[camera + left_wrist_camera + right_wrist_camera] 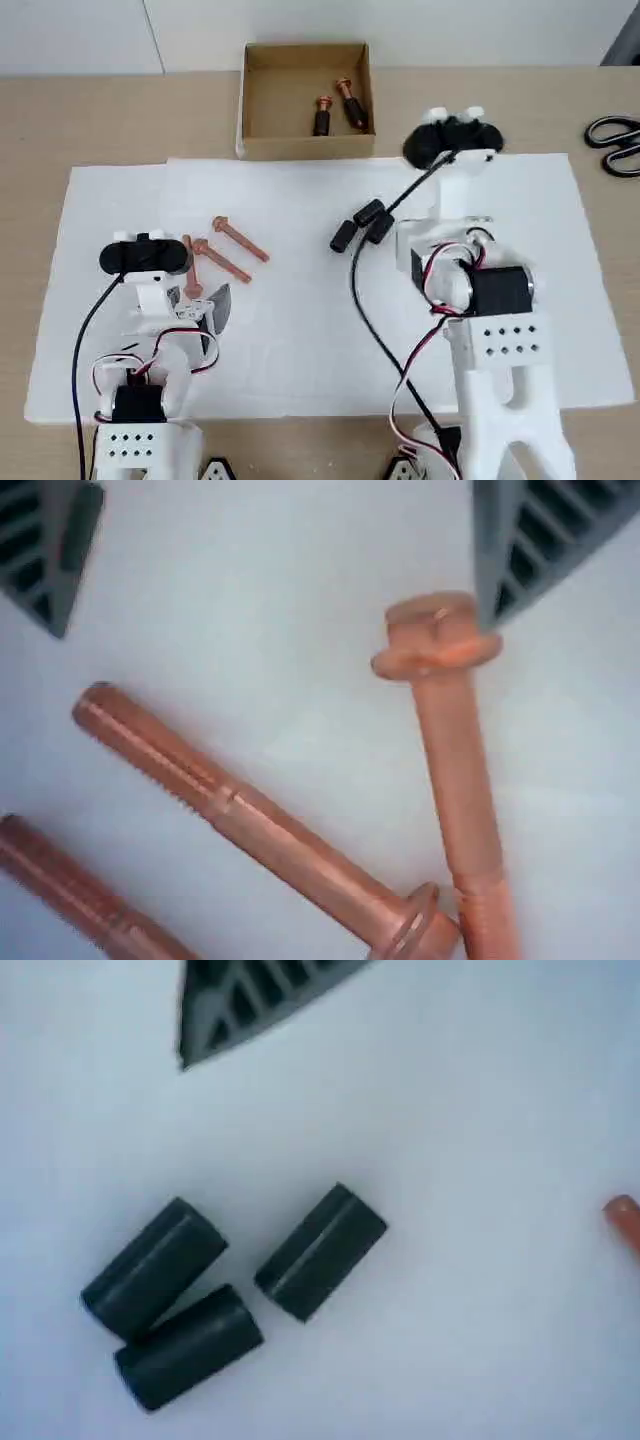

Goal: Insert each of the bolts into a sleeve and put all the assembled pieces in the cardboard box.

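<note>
Left end effector [272, 625], jaws apart, over smooth coppery flanged bolts [300, 855]; matte black cylindrical sleeves [320, 1252] clustered

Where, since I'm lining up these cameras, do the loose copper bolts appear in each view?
High view: the loose bolts lie on the white sheet, apart from the sleeves.
Left wrist view: the loose bolts cross the picture, lying on the sheet.
Right wrist view: one copper tip at the edge, likely a bolt, apart from the sleeves.
Shared landmark: the white sheet.

White sheet [300, 340] on wooden table [100, 120], black scissors [612, 143] at edge
</note>
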You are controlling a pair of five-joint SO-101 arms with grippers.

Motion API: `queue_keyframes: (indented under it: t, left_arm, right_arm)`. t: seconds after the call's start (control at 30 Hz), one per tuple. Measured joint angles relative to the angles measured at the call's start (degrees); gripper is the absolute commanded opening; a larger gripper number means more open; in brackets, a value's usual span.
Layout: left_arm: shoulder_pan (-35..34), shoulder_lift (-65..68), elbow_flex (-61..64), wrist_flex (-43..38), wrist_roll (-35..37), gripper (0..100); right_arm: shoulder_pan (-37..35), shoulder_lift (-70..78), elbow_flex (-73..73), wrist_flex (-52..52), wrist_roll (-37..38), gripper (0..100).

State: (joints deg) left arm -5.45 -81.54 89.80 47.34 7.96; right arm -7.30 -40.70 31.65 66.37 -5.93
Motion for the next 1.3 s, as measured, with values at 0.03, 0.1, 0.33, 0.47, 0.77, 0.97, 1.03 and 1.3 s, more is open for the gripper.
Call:
queue_keyframes:
  t: [0.03, 0.1, 0.33, 0.47, 0.77, 0.97, 1.03, 1.3]
  left_arm:
    - [0.0, 0.0, 0.0, 0.0, 0.0, 25]
    - [0.0, 0.0, 0.0, 0.0, 0.0, 25]
    - [-0.62, 0.0, -2.73, 2.02, -5.36, 25]
    - [-4.75, 0.0, -10.11, 7.3, -11.34, 25]
    - [-16.97, 0.0, -24.53, 17.58, -12.31, 25]
    - [-17.85, 0.0, -25.32, 23.82, -12.31, 25]
    - [-17.85, 0.0, -25.32, 23.82, -12.31, 25]
    - [-17.85, 0.0, -25.32, 23.82, -12.31, 25]
  right_arm:
    - [1.14, 0.09, 0.0, -0.09, -0.62, 16.9]
    - [3.87, 1.49, 0.09, 0.0, -1.58, 16.9]
    - [8.53, 11.25, -5.89, 9.32, -2.55, 16.9]
    - [8.53, 19.52, -15.74, 20.13, -2.29, 16.9]
    - [8.0, 37.1, -29.89, 26.99, 2.64, 16.9]
    - [2.64, 46.77, -30.77, 19.25, -3.43, 16.9]
    - [0.35, 48.88, -31.56, 17.23, -6.24, 16.9]
    - [-4.66, 55.56, -42.37, 16.0, -14.15, 13.9]
